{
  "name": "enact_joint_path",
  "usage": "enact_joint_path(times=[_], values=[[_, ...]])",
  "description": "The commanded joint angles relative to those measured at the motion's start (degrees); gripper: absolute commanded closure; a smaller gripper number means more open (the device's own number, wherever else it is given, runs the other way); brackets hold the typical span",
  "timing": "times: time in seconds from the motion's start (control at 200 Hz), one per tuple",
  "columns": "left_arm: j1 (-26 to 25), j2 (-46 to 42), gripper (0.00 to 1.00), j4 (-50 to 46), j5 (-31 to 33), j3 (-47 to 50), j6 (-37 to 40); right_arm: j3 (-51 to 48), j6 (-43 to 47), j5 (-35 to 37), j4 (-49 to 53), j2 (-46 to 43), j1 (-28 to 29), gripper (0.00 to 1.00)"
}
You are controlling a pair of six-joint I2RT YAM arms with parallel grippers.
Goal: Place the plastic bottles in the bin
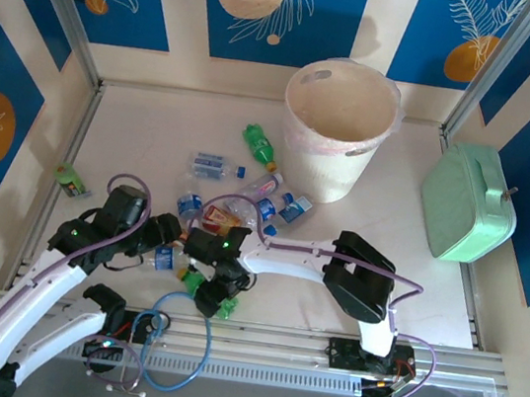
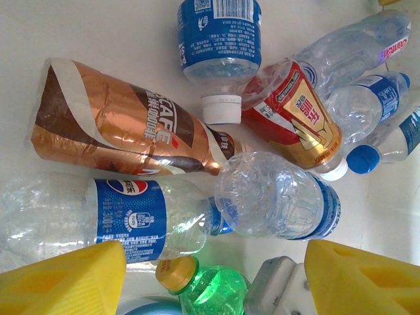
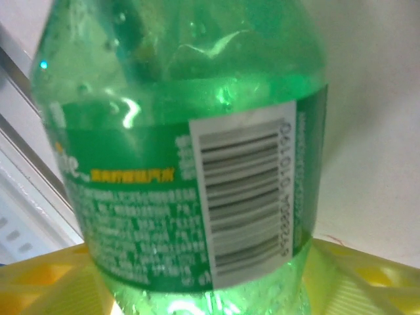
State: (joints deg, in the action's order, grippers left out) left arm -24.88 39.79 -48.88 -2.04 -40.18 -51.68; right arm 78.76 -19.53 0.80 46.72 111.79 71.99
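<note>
My right pincer has its two yellow fingers on either side of a green bottle. The bottle's barcode label faces the right wrist camera. I cannot tell whether the pads actually pinch it. From above, this pincer sits at the near edge of the desk, close to the rail.

My left pincer hangs open over the pile of plastic bottles, holding nothing. Crowded under it are a Pepsi bottle, a brown coffee bottle and a crumpled clear bottle. A red-and-gold one touches its neighbours. A yellow-capped green bottle lies between my fingers.

The bin stands upright at the far side, well apart from both pincers. The pile lies between me and it, and a stray green bottle lies just beside its base. A mint-green case sits to its right.
</note>
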Motion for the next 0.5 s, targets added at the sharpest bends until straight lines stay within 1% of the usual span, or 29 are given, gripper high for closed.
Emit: enact_joint_path(times=[0.0, 0.25, 0.495], values=[[0.89, -1.01, 0.28, 0.37, -1.47, 0.37, -0.44, 1.41, 0.04, -1.20, 2.37, 0.29, -0.05, 0.32], [1.08, -1.29, 0.28, 0.87, -1.91, 0.19, -0.09, -3.67, -1.01, 0.58, -1.59, -6.62, 0.00, 0.39], [1.15, 0.57, 0.29, 1.77, -1.74, -0.84, 0.46, -8.60, -2.23, 2.08, -5.74, -14.24, 0.15, 0.41]])
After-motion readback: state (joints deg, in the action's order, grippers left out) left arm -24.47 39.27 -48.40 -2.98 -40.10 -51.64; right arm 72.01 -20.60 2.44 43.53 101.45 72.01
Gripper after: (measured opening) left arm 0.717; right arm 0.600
